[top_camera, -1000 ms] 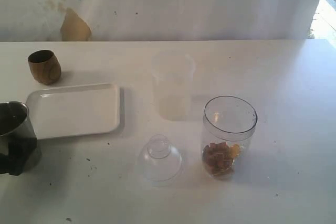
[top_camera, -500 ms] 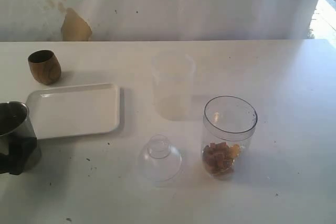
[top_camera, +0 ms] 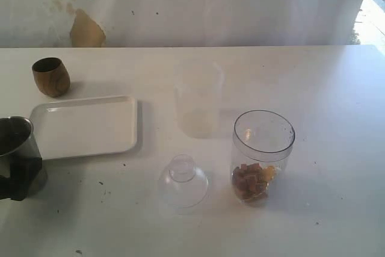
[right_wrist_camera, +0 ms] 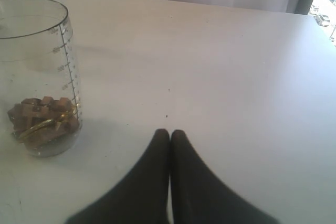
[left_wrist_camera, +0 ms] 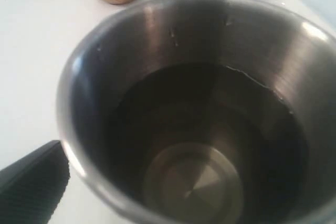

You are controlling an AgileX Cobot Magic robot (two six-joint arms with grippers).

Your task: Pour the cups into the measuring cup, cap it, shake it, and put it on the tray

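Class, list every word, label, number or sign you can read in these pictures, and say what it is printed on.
Nothing here can be quoted.
Measuring cup: a printed scale of ticks with small figures up its side, too small and blurred to read.
Wooden cup, steel tumbler, tray, dome lid, frosted cup: no text visible.

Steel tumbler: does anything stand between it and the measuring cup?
Only low things: the near rim of the tray and the clear dome lid lie roughly on the line from steel tumbler to measuring cup. The frosted cup stands behind that line.
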